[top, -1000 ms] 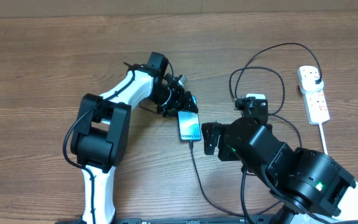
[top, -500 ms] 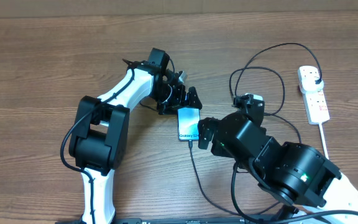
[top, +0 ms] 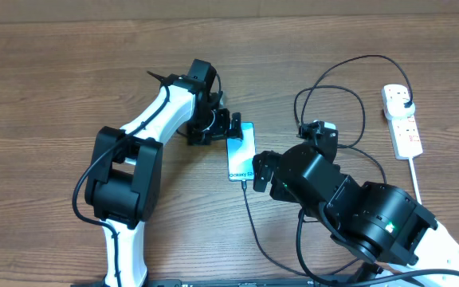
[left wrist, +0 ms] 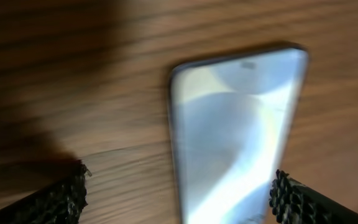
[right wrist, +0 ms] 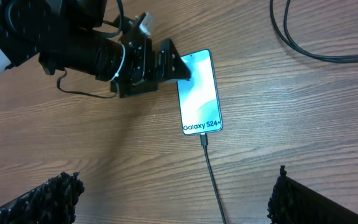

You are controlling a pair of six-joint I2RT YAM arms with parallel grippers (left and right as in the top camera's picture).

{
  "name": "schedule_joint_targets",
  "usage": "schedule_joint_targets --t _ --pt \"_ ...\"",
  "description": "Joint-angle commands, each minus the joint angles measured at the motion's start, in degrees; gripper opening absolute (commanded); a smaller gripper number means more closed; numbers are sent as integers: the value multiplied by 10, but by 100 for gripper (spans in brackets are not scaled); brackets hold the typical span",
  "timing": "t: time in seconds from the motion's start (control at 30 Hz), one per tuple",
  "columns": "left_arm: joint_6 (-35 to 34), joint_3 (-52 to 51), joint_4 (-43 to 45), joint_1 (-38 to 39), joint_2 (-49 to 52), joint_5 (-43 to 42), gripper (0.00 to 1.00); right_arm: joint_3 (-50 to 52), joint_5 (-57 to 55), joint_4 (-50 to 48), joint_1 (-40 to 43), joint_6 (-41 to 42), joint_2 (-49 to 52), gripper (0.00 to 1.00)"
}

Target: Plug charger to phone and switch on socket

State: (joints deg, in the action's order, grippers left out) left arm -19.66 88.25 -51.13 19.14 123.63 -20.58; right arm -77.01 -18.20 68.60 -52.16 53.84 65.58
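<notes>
Phone [top: 241, 151], one, screen up, one charger [right wrist: 210, 168] plugged into it, one socket [top: 402, 119]

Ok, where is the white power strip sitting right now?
In the overhead view the white multi-outlet power strip lies at the far right, beyond the right arm, with the white charger plug head in its upper outlet.

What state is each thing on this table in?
Phone, flat, screen lit, cable plugged in.
Charger cable, tip in phone, plug in power strip.
Power strip, switch too small to tell.
Left gripper, open, astride phone.
Right gripper, open, empty.
</notes>
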Motion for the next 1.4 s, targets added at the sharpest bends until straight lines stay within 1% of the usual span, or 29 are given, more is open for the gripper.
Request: schedule_joint_targets --t 0.0,0.1,0.23,0.57,0.73,0.83,0.97,1.03,1.17,1.2,1.27,1.37 --pt "-31 -47 -15 -13 80 196 100 2 3 -2 2 4 -2 100" --pt "-45 -40 -31 -14 54 223 100 2 2 -2 2 4 -2 100" --pt "-49 -38 -50 -16 -10 236 100 2 -6 -2 2 4 -2 100" --pt "-53 -38 -101 -14 -271 242 100 2 -37 -2 2 4 -1 100" --pt "-52 -38 -131 -14 -381 245 100 2 -37 -2 2 4 3 100" --pt "-52 -39 -155 -14 -434 272 100 2 -36 -2 2 4 9 100" --pt "-46 -39 -194 -15 -473 303 100 2 -36 -2 2 4 23 100" --pt "-46 -39 -208 -15 -478 300 100 2 -36 -2 2 4 32 100" --pt "-46 -39 -209 -15 -472 300 100 2 -37 -1 2 2 42 100" --pt "-46 -39 -209 -15 -470 300 100 2 -37 -3 2 2 43 99" --pt "-46 -39 -208 -14 -468 300 100 2 -37 -13 2 2 45 93" --pt "-46 -39 -209 -15 -468 300 100 2 -36 -30 2 2 45 81"
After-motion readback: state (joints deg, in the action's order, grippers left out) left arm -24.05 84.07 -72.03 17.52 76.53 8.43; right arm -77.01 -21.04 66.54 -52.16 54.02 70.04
